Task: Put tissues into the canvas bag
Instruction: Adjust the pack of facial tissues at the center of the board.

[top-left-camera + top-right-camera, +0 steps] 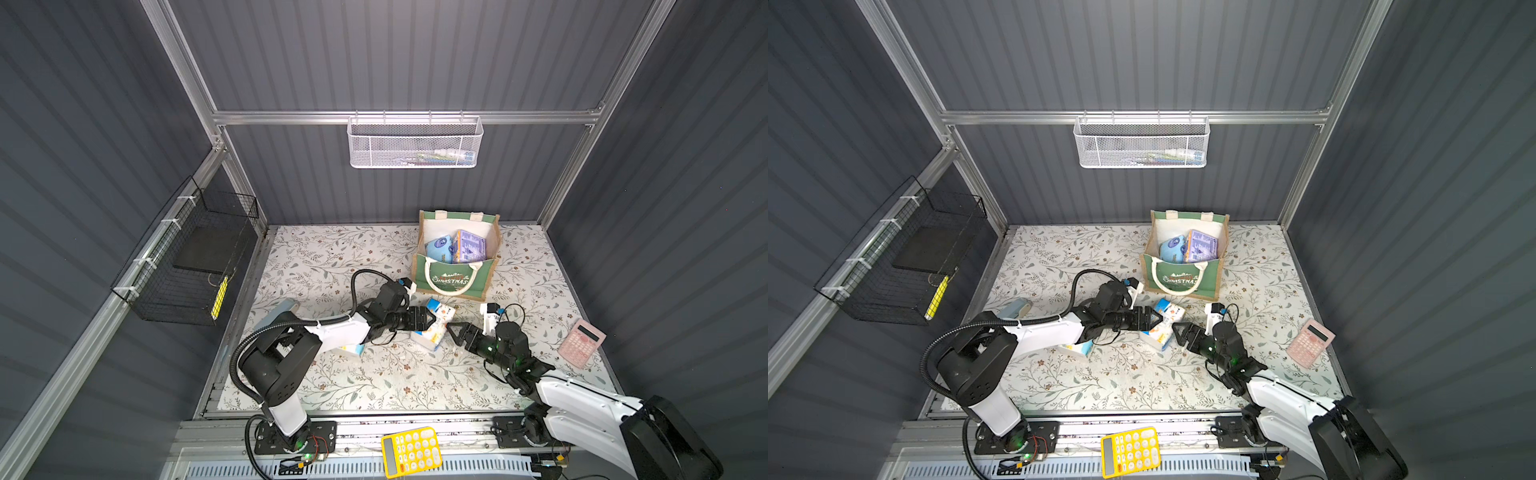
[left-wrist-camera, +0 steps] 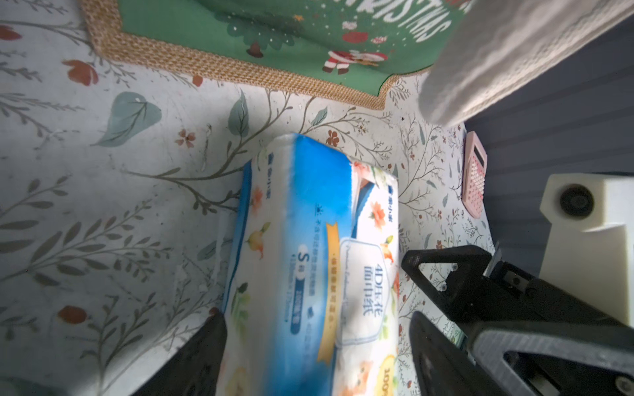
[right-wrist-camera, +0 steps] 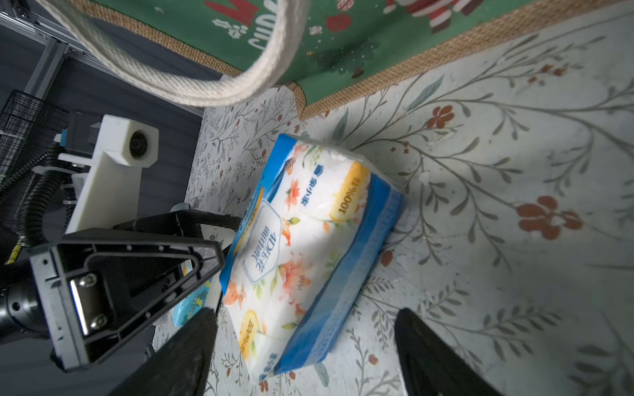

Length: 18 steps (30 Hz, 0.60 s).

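A white-blue-orange tissue pack (image 1: 436, 326) (image 1: 1165, 324) lies on the floral table just in front of the canvas bag (image 1: 451, 282) (image 1: 1183, 279). My left gripper (image 1: 430, 319) (image 2: 317, 319) is open around one end of this pack (image 2: 308, 240), one finger against it and a gap at the other. My right gripper (image 1: 452, 335) (image 3: 305, 315) stands open at the opposite end of the pack (image 3: 302, 240), not touching it. Inside the bag sit a light blue pack (image 1: 438, 248) and a purple one (image 1: 471, 245). Another pack (image 1: 351, 350) lies half hidden under my left arm.
A pink calculator (image 1: 582, 341) lies at the table's right edge and a yellow calculator (image 1: 411, 451) on the front rail. A white mesh basket (image 1: 415, 143) hangs on the back wall, a black wire basket (image 1: 191, 257) on the left wall. A pale blue pack (image 1: 282, 309) lies at the left edge.
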Each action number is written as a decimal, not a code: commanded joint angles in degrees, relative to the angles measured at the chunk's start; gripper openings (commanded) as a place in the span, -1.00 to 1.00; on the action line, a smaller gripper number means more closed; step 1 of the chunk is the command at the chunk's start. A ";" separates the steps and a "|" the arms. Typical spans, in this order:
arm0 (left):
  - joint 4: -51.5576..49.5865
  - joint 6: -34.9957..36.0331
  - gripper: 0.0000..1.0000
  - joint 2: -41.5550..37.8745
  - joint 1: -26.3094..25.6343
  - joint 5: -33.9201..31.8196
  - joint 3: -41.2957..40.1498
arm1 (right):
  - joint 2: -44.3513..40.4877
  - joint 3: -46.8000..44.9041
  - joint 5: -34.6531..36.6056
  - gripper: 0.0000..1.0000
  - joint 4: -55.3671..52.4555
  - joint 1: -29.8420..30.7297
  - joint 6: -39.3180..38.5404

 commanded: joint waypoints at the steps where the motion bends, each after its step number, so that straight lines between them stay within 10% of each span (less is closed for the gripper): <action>1: -3.91 3.40 0.61 -0.90 0.01 -0.87 0.70 | 2.96 -0.53 -1.26 0.67 6.11 -0.20 1.47; 18: -5.14 1.79 0.30 2.90 2.49 -2.06 1.03 | 22.54 -1.65 -3.97 0.60 28.22 -0.20 9.20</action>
